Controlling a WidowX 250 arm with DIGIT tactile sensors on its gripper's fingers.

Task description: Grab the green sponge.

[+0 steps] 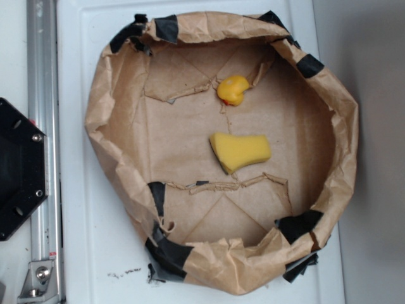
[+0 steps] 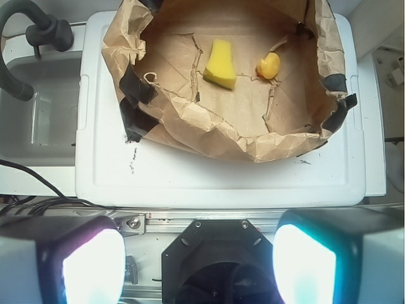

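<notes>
Hand (image 2: pixel 199 263) hung spread and empty, well back from the paper-lined basin (image 1: pixel 345 145), where the green sponge (image 1: pixel 239 151) lay mid-floor near a small toy (image 1: pixel 233 90); reaching down remained.

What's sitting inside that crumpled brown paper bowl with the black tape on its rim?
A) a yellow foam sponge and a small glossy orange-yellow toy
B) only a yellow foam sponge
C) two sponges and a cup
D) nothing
A: the yellow wedge-shaped foam sponge and the small rounded glossy orange-yellow toy lie apart on the floor of the taped brown paper bowl.
</notes>
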